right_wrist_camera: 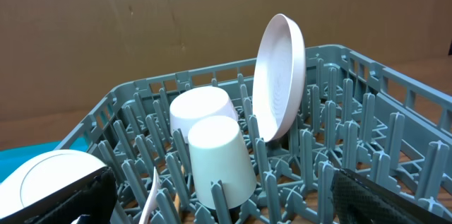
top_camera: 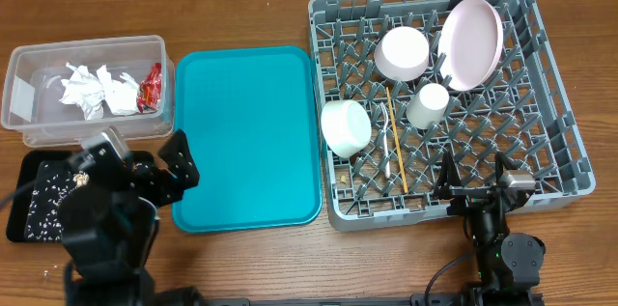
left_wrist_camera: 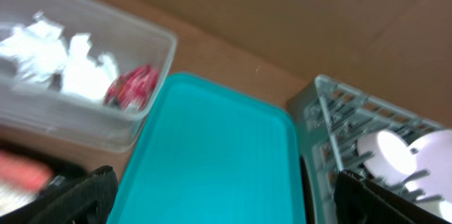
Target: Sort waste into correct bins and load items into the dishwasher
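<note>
End effectors both spread wide and empty; dishes in the rack, waste in the bins.
Left end effector (top_camera: 181, 161) is in the air by the left edge of the teal tray (top_camera: 246, 137) on the bench (top_camera: 241, 7), fingers apart and gripping nothing. Right end effector (top_camera: 450, 173), also apart and empty, is right of the teal tray over the near rim of the dish rack (top_camera: 541, 142). The overhead view shows the black tray (top_camera: 27, 166) left of the teal tray, speckled with white grains (top_camera: 43, 211) and partly hidden by the left arm. It also shows the stick (top_camera: 390, 113) lying beside the fork (top_camera: 393, 152). The right wrist view shows the plate (right_wrist_camera: 279, 75) standing on edge, with the cup (right_wrist_camera: 219, 157) and bowl (right_wrist_camera: 201, 107) mouth down. The left wrist view shows napkin balls (left_wrist_camera: 63, 65) and the red wrapper (left_wrist_camera: 131, 86) in the clear tub (left_wrist_camera: 92, 121), left of the teal tray's far end.
</note>
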Controlling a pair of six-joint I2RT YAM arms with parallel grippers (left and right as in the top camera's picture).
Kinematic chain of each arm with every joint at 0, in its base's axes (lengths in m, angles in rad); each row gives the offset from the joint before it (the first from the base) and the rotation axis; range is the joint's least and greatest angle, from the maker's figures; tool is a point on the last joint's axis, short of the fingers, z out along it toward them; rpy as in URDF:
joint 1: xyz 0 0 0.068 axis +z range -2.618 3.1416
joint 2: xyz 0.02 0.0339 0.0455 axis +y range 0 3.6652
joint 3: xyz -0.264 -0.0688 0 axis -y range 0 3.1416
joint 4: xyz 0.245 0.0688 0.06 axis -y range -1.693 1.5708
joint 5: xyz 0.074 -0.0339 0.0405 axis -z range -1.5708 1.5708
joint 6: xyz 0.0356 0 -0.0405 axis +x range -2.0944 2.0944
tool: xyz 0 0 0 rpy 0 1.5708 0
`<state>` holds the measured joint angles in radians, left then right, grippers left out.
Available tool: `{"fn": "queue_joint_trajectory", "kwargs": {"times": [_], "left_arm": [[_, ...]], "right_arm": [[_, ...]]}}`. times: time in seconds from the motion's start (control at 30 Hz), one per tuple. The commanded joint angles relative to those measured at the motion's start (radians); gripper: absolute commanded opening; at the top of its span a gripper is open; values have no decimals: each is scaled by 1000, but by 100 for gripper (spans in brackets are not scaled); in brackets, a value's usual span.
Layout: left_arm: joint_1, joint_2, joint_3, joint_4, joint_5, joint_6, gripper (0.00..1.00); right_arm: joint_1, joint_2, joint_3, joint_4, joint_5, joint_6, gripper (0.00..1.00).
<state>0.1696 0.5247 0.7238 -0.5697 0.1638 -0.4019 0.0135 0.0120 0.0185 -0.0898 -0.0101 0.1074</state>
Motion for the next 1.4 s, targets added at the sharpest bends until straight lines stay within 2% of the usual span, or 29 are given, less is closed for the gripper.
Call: {"fn": "queue_joint_trajectory", "kwargs": {"times": [0.0,0.33,0.57,0.83,1.0,1.23,1.37], "left_arm": [[-8,-89,-160,132,57,-29,100],[-35,-289,-527,505,69,-4,100],[-88,-378,-655,625,65,84,100],[-133,-469,-719,605,49,227,100],[-151,-523,-719,507,-28,246,100],[-160,-521,-719,500,-63,288,100],[-160,-521,-719,499,-71,387,100]], "right_arm": [[-3,-9,-11,5,9,-3,100],[-3,-7,-11,6,9,-3,100],[-3,-7,-11,6,9,-3,100],[-3,-7,-11,6,9,-3,100],[-3,-7,-11,6,9,-3,100],[-3,-7,-11,6,9,-3,100],[-3,-7,-11,5,9,-3,100]]}}
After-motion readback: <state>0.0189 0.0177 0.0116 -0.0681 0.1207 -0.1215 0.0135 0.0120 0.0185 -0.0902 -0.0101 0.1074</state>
